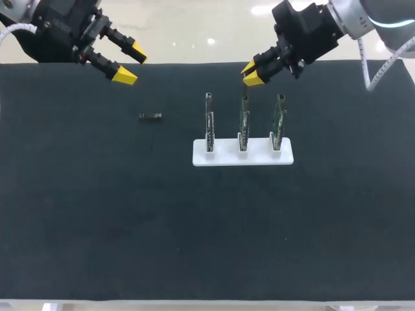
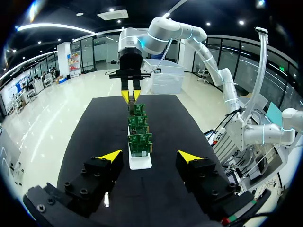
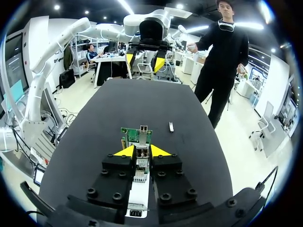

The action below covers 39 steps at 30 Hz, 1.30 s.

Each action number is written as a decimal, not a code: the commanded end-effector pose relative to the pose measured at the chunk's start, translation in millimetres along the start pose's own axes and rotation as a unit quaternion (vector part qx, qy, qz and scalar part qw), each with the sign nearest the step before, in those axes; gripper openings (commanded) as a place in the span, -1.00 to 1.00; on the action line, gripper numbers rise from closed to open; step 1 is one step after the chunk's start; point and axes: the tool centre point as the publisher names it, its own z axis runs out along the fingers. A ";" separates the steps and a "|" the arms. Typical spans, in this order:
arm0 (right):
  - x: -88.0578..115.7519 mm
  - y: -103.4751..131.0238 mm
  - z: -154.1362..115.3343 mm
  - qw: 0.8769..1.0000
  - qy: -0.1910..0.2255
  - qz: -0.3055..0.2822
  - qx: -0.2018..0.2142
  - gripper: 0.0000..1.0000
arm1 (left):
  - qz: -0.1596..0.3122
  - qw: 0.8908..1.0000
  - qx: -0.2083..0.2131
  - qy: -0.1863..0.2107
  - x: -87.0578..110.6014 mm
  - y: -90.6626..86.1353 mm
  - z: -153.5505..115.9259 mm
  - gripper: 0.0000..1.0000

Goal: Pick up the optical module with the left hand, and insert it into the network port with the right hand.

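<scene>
The optical module, a small dark metal piece, lies flat on the black mat left of the boards. It also shows in the right wrist view as the module, ahead and off to one side. My left gripper hangs wide open and empty above the mat's far left, well short of the module; its own view shows the gripper facing the row of boards. My right gripper hovers behind the middle board, its fingers only a narrow gap apart and holding a small thing. Three upright green port boards stand in a white base.
The black mat covers the whole table. The boards and their base are the only obstacle, standing slightly right of centre. Wide bare mat lies in front of them and to the left around the module.
</scene>
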 end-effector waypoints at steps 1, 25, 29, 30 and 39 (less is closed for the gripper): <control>2.8 0.5 3.9 1.000 0.001 0.000 0.002 -1.00 | 0.000 1.000 0.001 0.002 -0.4 0.8 -0.1 1.00; 0.7 -2.0 0.8 1.000 0.011 0.005 -0.006 -1.00 | 0.000 1.000 0.001 0.002 -0.4 0.8 -0.1 1.00; -0.2 -2.0 -0.1 1.000 0.011 0.006 -0.008 -1.00 | 0.000 1.000 0.001 0.002 -0.4 0.8 -0.1 1.00; -0.4 -1.9 -0.3 1.000 0.011 0.006 -0.008 -1.00 | 0.000 1.000 0.001 0.002 -0.4 0.8 -0.1 1.00; -2.9 -1.7 -1.6 1.000 0.011 0.010 -0.009 -1.00 | 0.000 1.000 0.001 0.002 -0.4 0.8 -0.1 1.00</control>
